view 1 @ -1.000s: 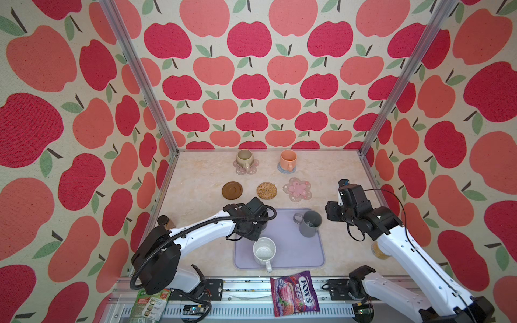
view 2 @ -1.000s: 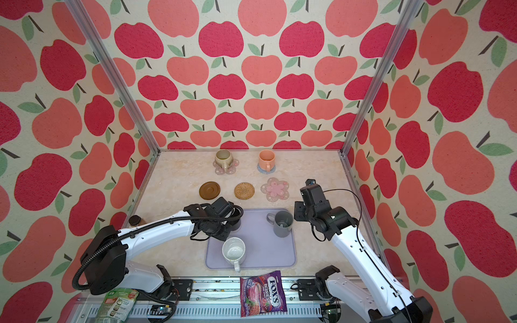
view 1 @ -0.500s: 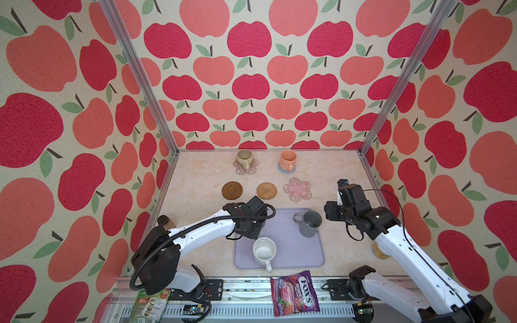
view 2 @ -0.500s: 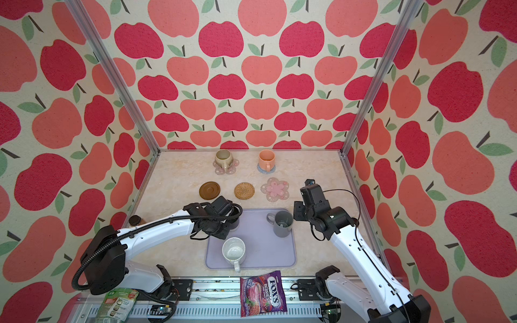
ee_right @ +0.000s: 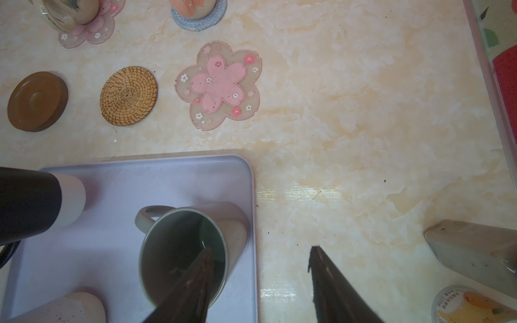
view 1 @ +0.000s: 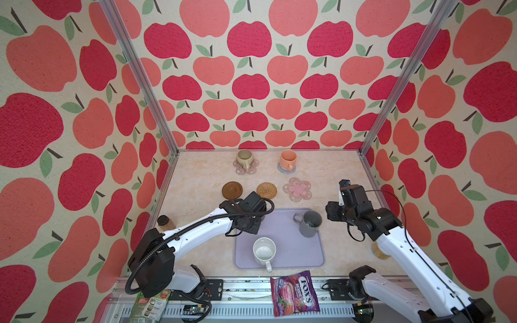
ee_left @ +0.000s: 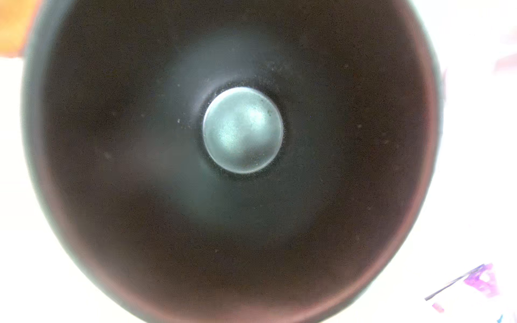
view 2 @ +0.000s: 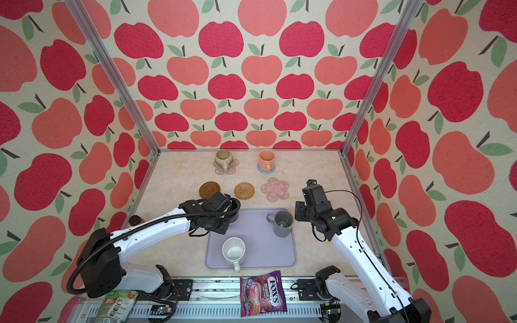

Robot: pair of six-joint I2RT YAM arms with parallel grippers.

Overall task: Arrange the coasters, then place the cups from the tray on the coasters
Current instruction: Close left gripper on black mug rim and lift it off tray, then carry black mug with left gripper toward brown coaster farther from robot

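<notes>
Left tool (view 1: 253, 208) poised plumb over the black mug (ee_left: 243, 195) at the far left corner of the lavender tray (view 1: 291, 251), wrist lens staring straight down the bore. Fingers hidden under the wrist; cannot tell whether clamped on the mug or merely hovering. Just past that corner, on the counter (view 1: 201, 173), two bare landing spots: dark brown coaster (view 1: 232, 190) beyond and to the left, rattan coaster (view 1: 266, 190) beyond and to the right, both far nearer this arm than the other. Calls, by the look of it, for a short lift and carry away from the robot. Across the tray, right tool (ee_right: 260, 251) agape and empty, just beside the grey mug (view 1: 309, 223), handle turned away.
</notes>
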